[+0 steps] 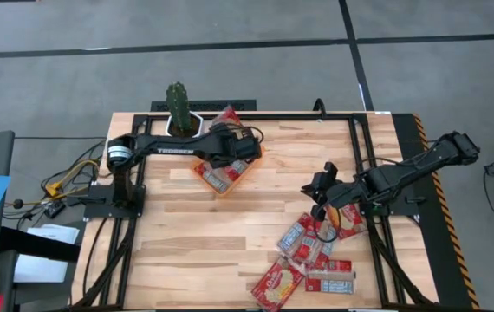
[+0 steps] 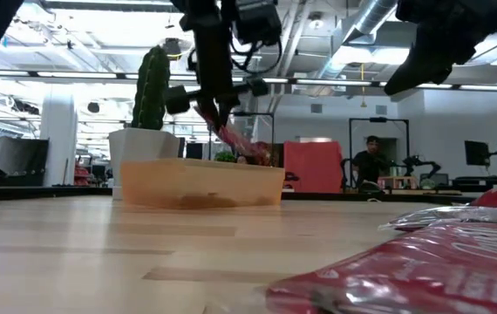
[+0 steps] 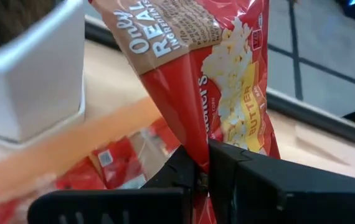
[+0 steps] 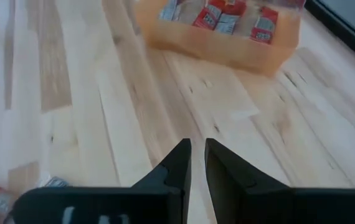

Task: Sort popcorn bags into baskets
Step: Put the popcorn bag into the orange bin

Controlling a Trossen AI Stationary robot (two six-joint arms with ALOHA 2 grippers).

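My left gripper [image 3: 202, 180] is clamped tight on a popcorn bag [image 3: 218, 81], the two dark fingers [image 3: 177, 171] pinching the bag's lower edge so that no gap shows between them except the crinkled red film. The bag stands up out of my grip, red with a tan band of print and a yellow butter panel. In the high view I hold it over the far end of the orange basket [image 1: 251, 166], close beside the white pot [image 1: 178, 128] with its green cactus [image 1: 178, 106]. From table height the bag hangs slanted above the basket's rim, clear of it.

More packets already lie flat inside the basket [image 4: 218, 15], red with silvery panels.

My right gripper [image 4: 197, 163] hovers above bare wood on the right half of the table [image 1: 195, 225], holding nothing. Its fingers stand nearly together, only a narrow slit between the tips. It points across the boards toward the basket, well apart from it.

The loose bags [image 1: 303, 260] lie scattered on the near right part of the table, several overlapping, just beside and below my right gripper in the high view.
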